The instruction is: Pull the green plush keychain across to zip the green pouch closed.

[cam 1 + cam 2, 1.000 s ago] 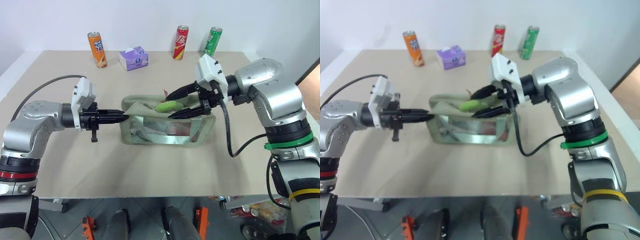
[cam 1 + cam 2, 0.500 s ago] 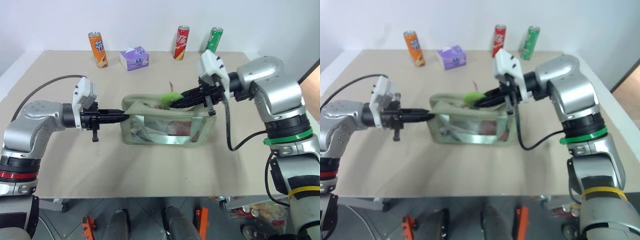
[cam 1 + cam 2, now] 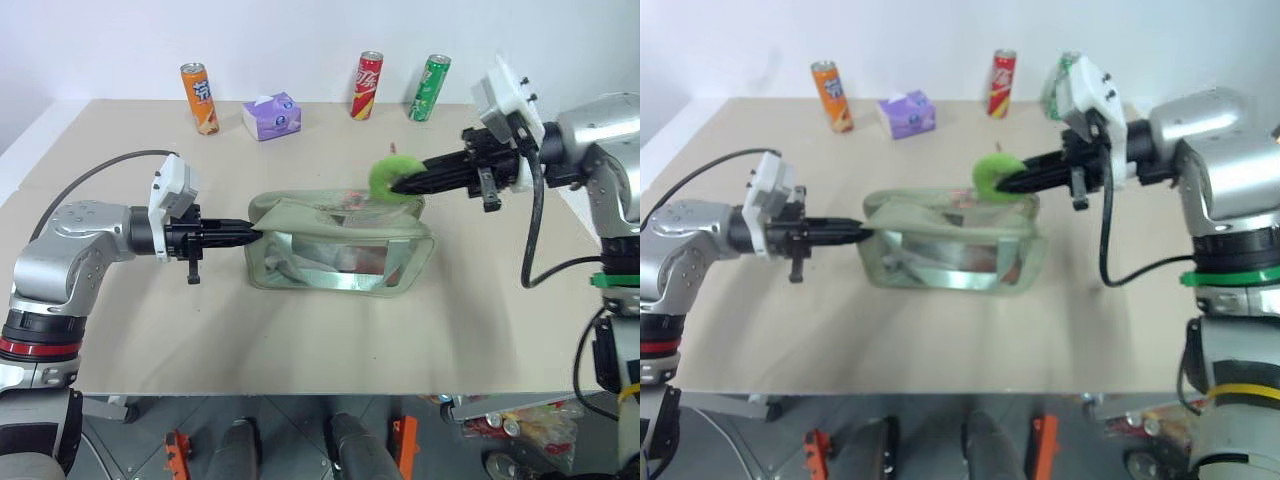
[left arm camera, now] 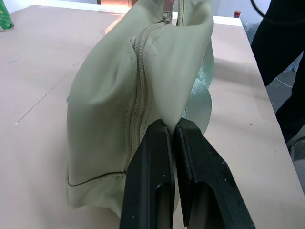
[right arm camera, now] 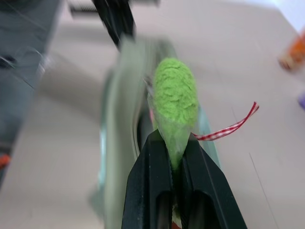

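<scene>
I had left fingers clamped on green pouch at 9 o'clock end, right fingers pinching green plush keychain.

Green pouch blurred (right wrist view); contents behind clear panel indistinct

The plush keychain is bright lime green, the pouch pale sage green; a red-and-white checked ribbon trails beside it.
</scene>
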`<state>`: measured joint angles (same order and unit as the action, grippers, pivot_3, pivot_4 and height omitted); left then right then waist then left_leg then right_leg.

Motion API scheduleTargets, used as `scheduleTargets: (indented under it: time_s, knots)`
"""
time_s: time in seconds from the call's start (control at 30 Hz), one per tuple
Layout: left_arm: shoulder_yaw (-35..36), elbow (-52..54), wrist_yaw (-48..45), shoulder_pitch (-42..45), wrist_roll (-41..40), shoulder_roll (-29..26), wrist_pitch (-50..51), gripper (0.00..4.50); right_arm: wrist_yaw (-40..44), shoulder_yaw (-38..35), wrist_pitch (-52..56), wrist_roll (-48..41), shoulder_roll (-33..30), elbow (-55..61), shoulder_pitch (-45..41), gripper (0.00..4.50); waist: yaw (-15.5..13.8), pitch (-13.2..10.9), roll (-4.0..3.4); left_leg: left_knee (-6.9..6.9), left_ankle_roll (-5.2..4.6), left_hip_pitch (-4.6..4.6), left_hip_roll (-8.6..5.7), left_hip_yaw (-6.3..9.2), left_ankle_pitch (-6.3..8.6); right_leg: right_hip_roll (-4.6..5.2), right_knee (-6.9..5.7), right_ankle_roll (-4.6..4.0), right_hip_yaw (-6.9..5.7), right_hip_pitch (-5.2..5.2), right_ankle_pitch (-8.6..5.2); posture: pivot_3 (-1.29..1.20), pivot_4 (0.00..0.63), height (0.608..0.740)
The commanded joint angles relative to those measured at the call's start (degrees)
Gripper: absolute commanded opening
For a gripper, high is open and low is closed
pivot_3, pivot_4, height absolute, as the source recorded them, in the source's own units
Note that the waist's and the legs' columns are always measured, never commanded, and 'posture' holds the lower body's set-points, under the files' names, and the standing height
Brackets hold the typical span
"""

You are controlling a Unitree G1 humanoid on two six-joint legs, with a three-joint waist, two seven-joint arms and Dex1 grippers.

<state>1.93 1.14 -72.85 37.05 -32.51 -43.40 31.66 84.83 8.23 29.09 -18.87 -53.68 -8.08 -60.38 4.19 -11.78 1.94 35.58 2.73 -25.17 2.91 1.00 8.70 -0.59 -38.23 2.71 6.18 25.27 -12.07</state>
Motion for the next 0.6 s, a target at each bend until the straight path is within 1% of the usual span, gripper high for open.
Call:
scheduleTargets:
  time_s: [0.03, 0.23, 0.4, 0.5, 0.6]
  knots:
    - [0.2, 1.0, -0.1, 0.0, -0.1, -0.4, -0.1, 0.0, -0.7, -1.3, -6.7, 6.3, -6.5, -0.4, 2.0, 0.05, 0.0, 0.0, 0.0, 0.0, 0.0, 0.0, -0.01, 0.0, 0.0, 0.0, 0.0, 0.0, 0.0, 0.0, 0.0, 0.0, 0.15, 0.74]
    - [0.2, 0.7, -0.4, -0.3, -0.2, -0.6, -0.1, 0.0, -2.2, -1.6, -13.6, 13.3, -13.4, -5.6, 2.5, 0.05, 0.2, 0.0, -0.01, 0.01, 0.0, 0.07, -0.01, -0.09, 0.0, 0.04, 0.0, 0.0, 0.06, 0.0, 0.01, 0.0, 0.15, 0.74]
    - [0.2, 0.5, -0.7, -0.4, -0.1, -0.6, -0.2, 0.0, -1.8, -2.6, -17.3, 15.7, -17.9, -8.8, 4.2, 0.05, 0.2, 0.0, -0.01, 0.03, 0.0, 0.07, -0.03, -0.17, 0.0, 0.07, 0.0, 0.0, 0.12, 0.01, 0.01, 0.0, 0.15, 0.74]
    - [0.4, 0.5, -0.6, -0.5, -0.2, -0.6, -0.2, 0.0, -2.0, -2.9, -19.1, 16.2, -20.1, -8.6, 7.7, 0.05, 0.1, 0.0, -0.01, 0.01, 0.0, 0.06, -0.03, -0.17, 0.0, 0.07, 0.0, 0.0, 0.12, 0.02, 0.0, 0.0, 0.15, 0.74]
    - [0.5, 0.4, -0.4, -0.6, -0.4, -0.4, -0.2, 0.0, -2.9, -3.2, -17.9, 14.8, -20.0, -5.0, 14.8, 0.05, 0.1, 0.0, 0.0, 0.02, 0.0, 0.06, -0.04, -0.17, 0.0, 0.08, 0.01, 0.02, 0.13, 0.0, -0.01, 0.0, 0.15, 0.74]
